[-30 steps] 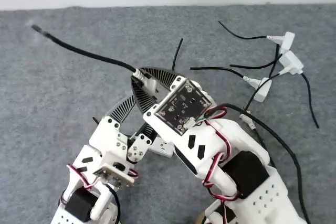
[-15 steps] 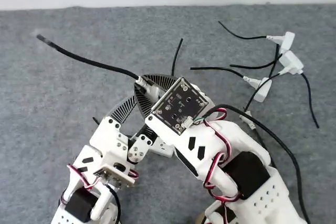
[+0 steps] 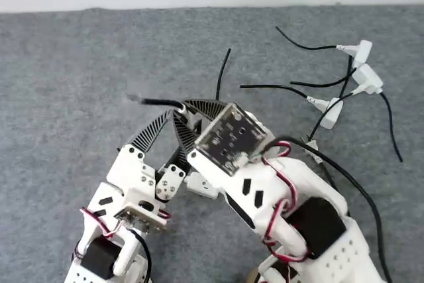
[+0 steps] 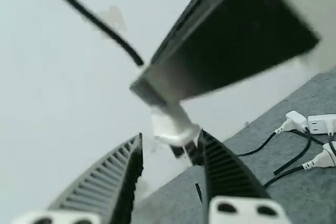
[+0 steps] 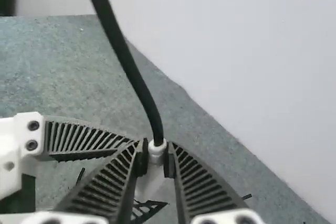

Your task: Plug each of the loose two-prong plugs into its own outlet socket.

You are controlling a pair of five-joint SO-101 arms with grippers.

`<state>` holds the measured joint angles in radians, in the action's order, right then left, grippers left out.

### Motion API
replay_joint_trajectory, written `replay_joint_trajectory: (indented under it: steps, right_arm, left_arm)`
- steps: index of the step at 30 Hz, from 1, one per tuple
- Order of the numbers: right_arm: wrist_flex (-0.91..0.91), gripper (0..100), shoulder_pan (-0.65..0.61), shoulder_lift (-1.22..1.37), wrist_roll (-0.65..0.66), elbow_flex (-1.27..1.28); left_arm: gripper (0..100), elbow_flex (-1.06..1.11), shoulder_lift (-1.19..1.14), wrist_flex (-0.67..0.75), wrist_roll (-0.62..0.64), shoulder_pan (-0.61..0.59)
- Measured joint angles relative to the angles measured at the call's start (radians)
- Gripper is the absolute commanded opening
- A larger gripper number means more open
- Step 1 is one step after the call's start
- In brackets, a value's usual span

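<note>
My right gripper is shut on a white two-prong plug, whose black cable rises steeply away from it. In the high view that plug is held above the mat's middle, with the right gripper around it. My left gripper stands open just beneath, and the plug hangs between its ribbed fingertips, close to one of them. Three white outlet sockets lie with their cords at the far right of the mat.
A short loose black cable lies on the grey mat behind the grippers. A thick black cord runs along the right arm. The two arms crowd together at the front centre. A white wall bounds the far side.
The right gripper has tipped the plug, so its cable swung from stretching far left across the mat to pointing up toward the camera. The left gripper has shifted slightly to the left.
</note>
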<state>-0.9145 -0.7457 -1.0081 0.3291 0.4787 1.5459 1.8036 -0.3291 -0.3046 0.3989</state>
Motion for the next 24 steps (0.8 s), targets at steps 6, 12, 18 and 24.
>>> replay_joint_trajectory:
  steps: [6,12,18,24]
  right_arm:
    - [0.000,0.8,0.000,-0.037,0.000,0.035]
    - [0.000,0.8,0.000,-0.083,0.000,0.077]
    - [0.000,0.8,-0.002,-0.133,0.000,0.130]
    - [0.000,0.8,-0.002,-0.132,0.000,0.132]
  left_arm:
    - [16,0.003,0.000,0.000,0.002,0.000]
    - [16,0.003,0.000,0.000,0.006,-0.003]
    - [16,0.003,0.000,-0.009,0.009,-0.003]
    - [16,0.003,0.000,-0.029,0.009,0.006]
